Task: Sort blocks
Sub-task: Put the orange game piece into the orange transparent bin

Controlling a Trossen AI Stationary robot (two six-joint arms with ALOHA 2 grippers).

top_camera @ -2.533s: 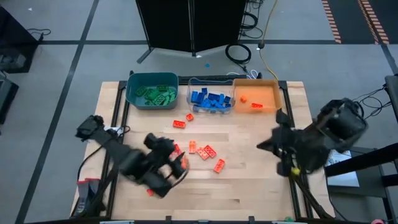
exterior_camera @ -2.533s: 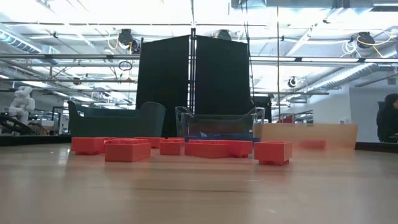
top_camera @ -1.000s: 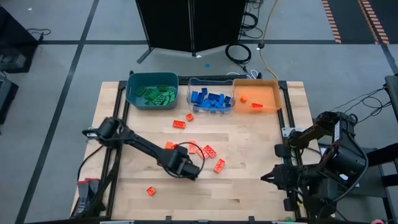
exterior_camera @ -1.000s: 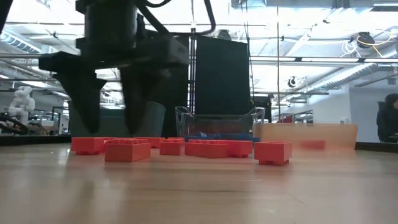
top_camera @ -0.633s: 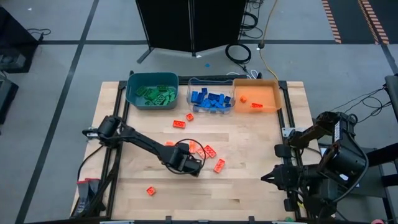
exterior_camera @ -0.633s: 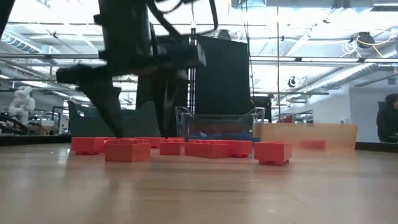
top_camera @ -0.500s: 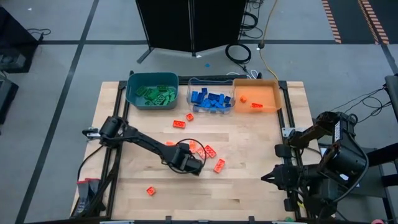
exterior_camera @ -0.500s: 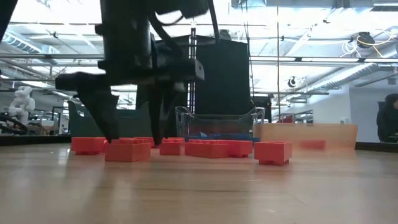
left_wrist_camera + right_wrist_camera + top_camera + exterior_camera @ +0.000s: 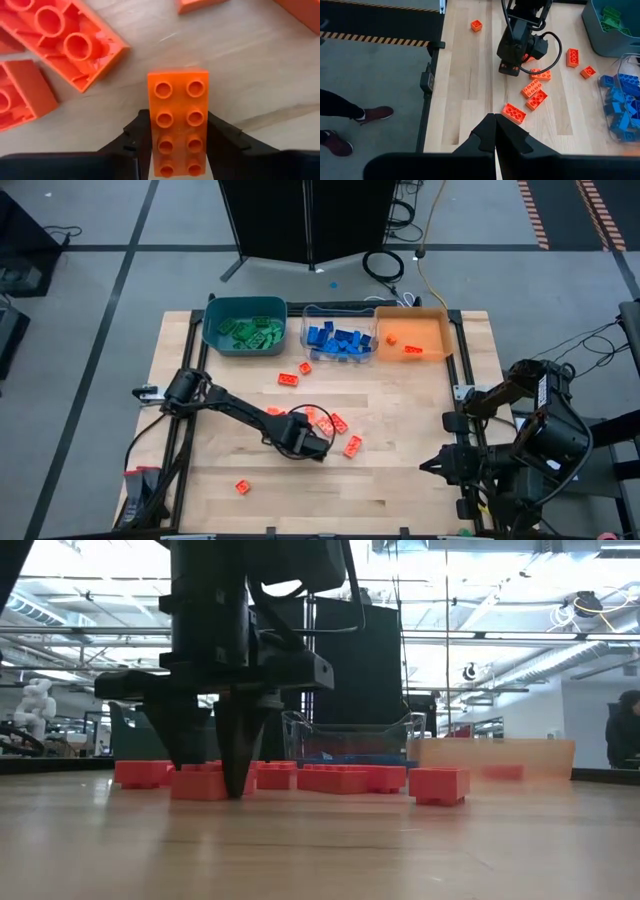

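While its matte fingers [image 9: 136, 135] pinch a glossy, studded orange brick [image 9: 178, 120] (eight round studs), the left tool [image 9: 177, 142] touches grained wood.

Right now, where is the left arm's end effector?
In the high view the left end effector is down at mid-table among the loose orange blocks, its fingers either side of one orange block, left of another orange block.
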